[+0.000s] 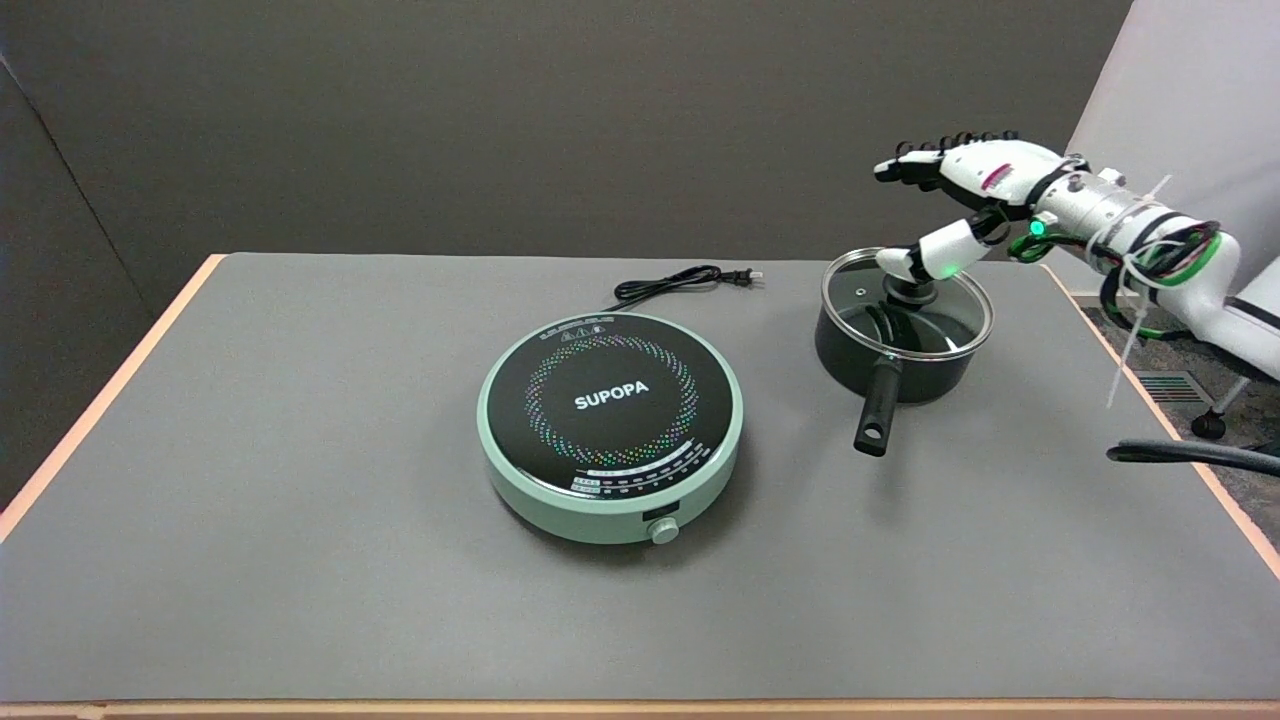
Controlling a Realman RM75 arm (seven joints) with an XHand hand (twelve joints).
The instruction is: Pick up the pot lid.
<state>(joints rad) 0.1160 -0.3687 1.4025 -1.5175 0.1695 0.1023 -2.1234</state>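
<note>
We are holding our right hand (955, 200) above the lid (935, 322) on the pot (900, 370), fingers spread and gripping nothing, the cooker (610, 428) lying at nine o'clock.

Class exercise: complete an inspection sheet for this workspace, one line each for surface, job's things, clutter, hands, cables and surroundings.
Surface: grey table, tan edges.
Job's things: glass pot lid seated on black pot, handle toward the camera.
Clutter: green induction cooker mid-table.
Hands: right hand open above the lid knob; contact unclear.
Cables: cooker's cord coiled behind it, unplugged; wires along the right arm.
Surroundings: dark backdrop, white panel at right.
</note>
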